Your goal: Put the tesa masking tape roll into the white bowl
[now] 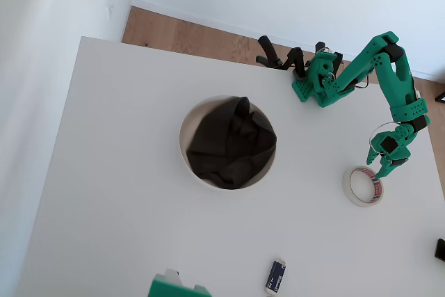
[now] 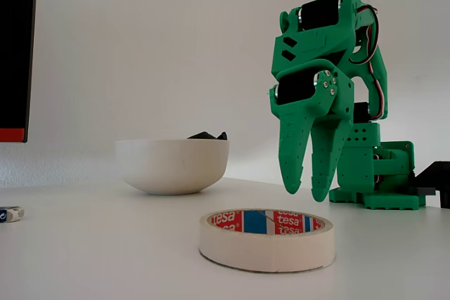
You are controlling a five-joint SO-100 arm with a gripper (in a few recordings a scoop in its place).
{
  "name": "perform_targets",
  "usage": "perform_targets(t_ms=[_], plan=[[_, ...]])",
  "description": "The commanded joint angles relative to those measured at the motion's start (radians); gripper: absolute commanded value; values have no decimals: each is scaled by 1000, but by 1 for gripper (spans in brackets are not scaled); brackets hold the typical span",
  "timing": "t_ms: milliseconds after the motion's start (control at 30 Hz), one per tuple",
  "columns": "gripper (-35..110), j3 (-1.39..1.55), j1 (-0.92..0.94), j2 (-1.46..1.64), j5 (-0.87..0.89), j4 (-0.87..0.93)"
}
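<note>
The tesa masking tape roll lies flat on the white table at the right, a cream ring whose red and blue print shows on the inner core in the fixed view. My green gripper hangs fingertips down just above the roll's far rim, not touching it. Its fingers are partly open and hold nothing. The white bowl stands near the table's middle, well to the left of the roll. A crumpled dark cloth fills it.
A small blue-labelled rectangular object lies near the table's front edge. A green part pokes in at the bottom edge. The arm's base is clamped at the table's back edge.
</note>
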Motion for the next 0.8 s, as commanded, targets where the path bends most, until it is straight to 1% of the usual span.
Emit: perform_targets(t_ms=[0, 433, 767], plan=[[16, -49, -26, 8, 32, -6], [14, -49, -87, -52, 75, -64], [13, -49, -91, -60, 77, -78]])
